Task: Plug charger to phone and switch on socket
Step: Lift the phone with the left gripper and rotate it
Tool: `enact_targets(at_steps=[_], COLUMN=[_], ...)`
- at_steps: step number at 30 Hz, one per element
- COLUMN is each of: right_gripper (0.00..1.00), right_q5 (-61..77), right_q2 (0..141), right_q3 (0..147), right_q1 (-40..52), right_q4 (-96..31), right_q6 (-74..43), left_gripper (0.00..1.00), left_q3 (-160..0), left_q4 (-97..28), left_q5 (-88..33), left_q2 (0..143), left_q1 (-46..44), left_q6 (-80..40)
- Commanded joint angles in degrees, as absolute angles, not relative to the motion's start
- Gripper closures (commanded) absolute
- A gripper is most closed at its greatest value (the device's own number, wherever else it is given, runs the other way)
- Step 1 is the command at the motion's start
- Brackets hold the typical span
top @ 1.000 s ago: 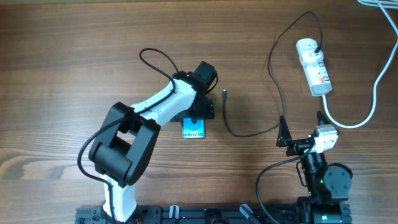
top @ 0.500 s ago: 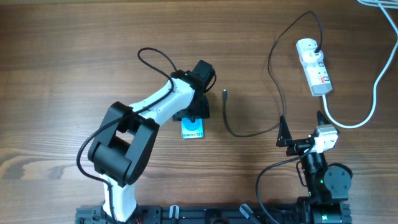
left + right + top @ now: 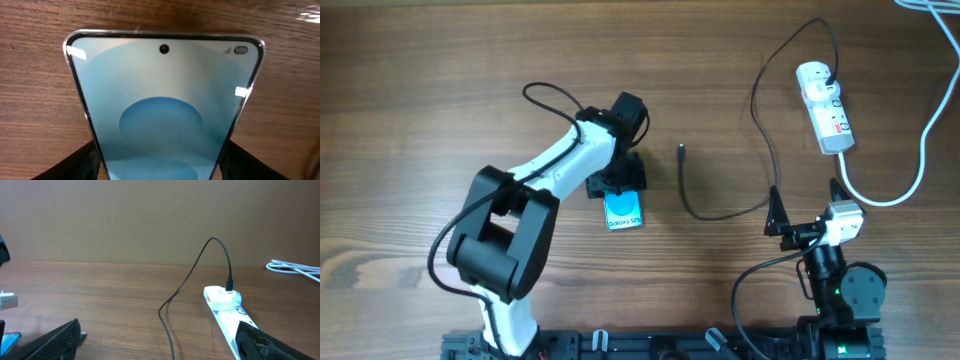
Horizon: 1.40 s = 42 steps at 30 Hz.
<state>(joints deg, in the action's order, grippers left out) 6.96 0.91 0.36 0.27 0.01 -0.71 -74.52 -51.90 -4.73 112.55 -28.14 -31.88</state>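
Positioning phone for plugging | left gripper clamped on its long edges | charger tip lies loose, near phone's right | right gripper spread wide, empty, far right of phone | next, likely: fetch tip, align with port

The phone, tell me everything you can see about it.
The phone is a small rectangle with a lit light-blue screen showing a darker blue dome, a punch-hole camera at top centre and a shiny silvery frame. Overhead, a white strip with text crosses its near end. It sits on or just above the wooden table, the left claw closed across its long edges. No cable reaches it; the charger tip lies apart to its right.
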Motion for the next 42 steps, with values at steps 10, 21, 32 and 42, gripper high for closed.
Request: enact_targets(at_steps=[10, 21, 32, 42], right_gripper=[0.00, 0.00, 0.00, 0.00], right_q5=[6.0, 6.0, 6.0, 6.0], right_q2=[0.8, 0.8, 0.8, 0.8], right_q3=[0.3, 0.3, 0.3, 0.3], right_q1=[0.0, 0.0, 0.0, 0.0], right_q4=[0.3, 0.3, 0.3, 0.3], right_q6=[0.0, 0.0, 0.0, 0.0], left_gripper=[0.33, 0.32, 0.32, 0.33], left_q3=[-74.2, -74.2, -74.3, -74.3], left_q4=[-50.7, -50.7, -50.7, -50.8], left_q5=[-7.2, -15.5, -21.5, -23.4], left_q2=[109.5, 109.5, 109.5, 109.5], left_q1=[-28.2, -26.2, -24.9, -23.2], left_q6=[-31.8, -31.8, -31.7, -30.2])
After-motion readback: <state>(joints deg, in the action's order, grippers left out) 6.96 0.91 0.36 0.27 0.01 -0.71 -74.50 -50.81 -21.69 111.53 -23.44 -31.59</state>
